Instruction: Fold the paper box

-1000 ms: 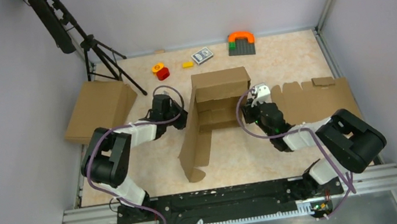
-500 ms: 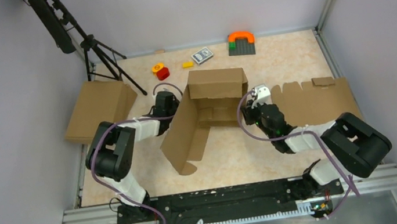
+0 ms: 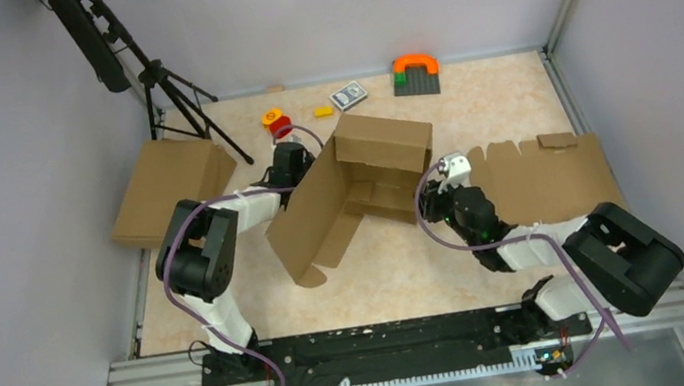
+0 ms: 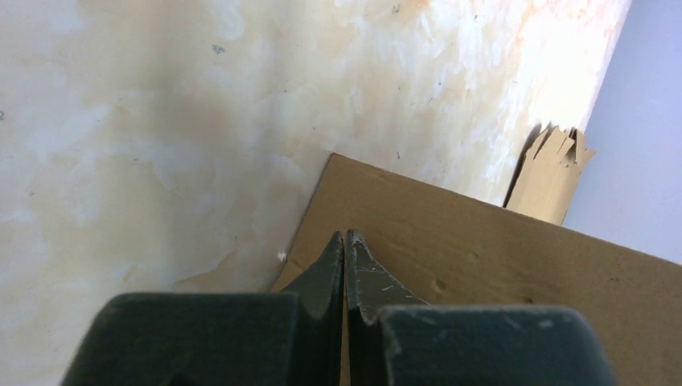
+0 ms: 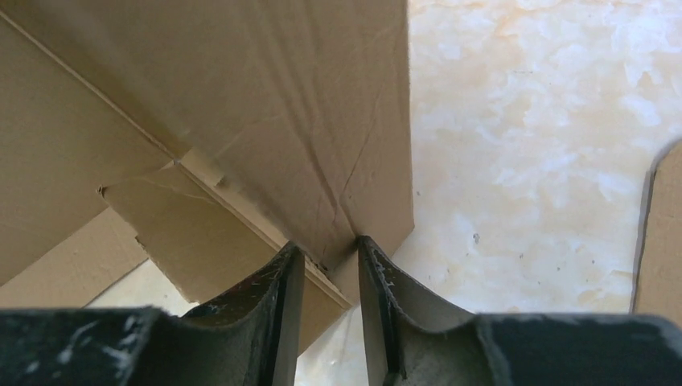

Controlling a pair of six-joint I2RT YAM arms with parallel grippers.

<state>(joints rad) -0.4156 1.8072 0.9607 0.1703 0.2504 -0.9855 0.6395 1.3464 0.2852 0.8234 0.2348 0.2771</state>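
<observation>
I am working on one paper box [image 3: 374,145], standing half-folded in the middle of the table [image 3: 496,96] between two other cardboard pieces: one flat carton [image 3: 170,185] lying at the left and one notched blank [image 3: 543,180] at the right. My left gripper [image 4: 344,238] is pressing its jaws tight together at the edge of the big left panel. My right gripper [image 5: 328,244] is holding its jaws parted, straddling the right corner edge without pinching it.
</observation>
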